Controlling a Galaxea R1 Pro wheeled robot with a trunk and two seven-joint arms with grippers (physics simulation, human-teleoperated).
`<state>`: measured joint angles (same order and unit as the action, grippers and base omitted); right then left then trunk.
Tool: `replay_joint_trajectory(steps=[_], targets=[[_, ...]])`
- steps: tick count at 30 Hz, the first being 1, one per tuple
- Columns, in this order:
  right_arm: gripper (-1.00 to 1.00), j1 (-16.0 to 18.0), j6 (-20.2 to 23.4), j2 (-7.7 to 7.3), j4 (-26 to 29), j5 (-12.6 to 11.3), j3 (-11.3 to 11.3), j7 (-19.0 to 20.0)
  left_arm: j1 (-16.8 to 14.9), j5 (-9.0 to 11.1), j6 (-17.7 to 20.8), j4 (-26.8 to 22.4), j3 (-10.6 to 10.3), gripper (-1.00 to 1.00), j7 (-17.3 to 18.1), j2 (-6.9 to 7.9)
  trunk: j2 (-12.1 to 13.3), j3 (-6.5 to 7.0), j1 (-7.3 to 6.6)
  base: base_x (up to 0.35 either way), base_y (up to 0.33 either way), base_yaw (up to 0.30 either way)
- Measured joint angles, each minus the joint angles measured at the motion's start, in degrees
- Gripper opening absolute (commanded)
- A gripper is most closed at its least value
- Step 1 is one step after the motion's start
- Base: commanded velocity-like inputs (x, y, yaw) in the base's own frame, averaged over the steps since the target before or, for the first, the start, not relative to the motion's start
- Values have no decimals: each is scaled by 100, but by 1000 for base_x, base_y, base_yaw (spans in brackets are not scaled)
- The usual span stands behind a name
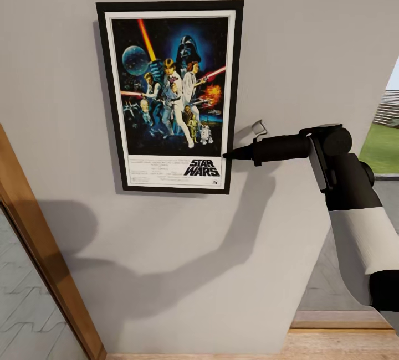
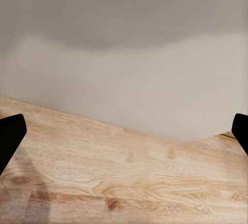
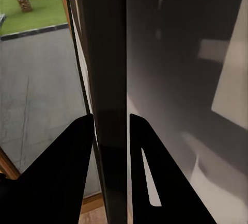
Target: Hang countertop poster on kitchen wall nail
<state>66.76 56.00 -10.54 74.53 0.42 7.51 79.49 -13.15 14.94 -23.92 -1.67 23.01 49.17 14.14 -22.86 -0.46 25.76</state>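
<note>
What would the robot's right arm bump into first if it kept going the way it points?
Probably the poster: the right gripper points at its lower right frame edge, which the right wrist view shows between the jaws. Whether they clamp it is unclear.

A home interior: plain grey wall point(image 1: 310, 44), light wooden floor point(image 2: 124, 182), wooden door frame point(image 1: 44, 260), lawn outside point(image 1: 382, 149)

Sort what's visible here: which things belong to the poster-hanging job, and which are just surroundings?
Job:
- poster, flat against the wall
- right tool, clamped on the poster's lower right frame edge
- metal hook on the wall just right of the poster, possibly a nail

Surroundings:
- left tool, open over the wood floor
- wooden frame
- lawn outside
</note>
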Motion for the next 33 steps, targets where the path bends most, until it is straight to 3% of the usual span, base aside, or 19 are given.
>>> replay_joint_trajectory(steps=[15,16,17,18,33], targets=[[-100,0,0,-2,0,1,0,0,33,0,8,0,0,100,-1,8,0,0,-2,52,0,0],[100,9,-490,-3,-230,-33,-38,-125,33,0,8,1,-4,100,-1,8,5,1,0,164,0,0],[100,-7,-36,-3,-4,-25,-5,26,35,0,9,0,1,100,0,8,-1,0,-2,105,0,0],[100,0,27,0,8,-59,-2,51,36,0,9,-1,2,100,1,9,-6,0,-3,84,0,0],[100,1,19,2,48,-89,0,197,37,0,9,-2,2,100,2,9,-8,0,-3,19,0,0]])
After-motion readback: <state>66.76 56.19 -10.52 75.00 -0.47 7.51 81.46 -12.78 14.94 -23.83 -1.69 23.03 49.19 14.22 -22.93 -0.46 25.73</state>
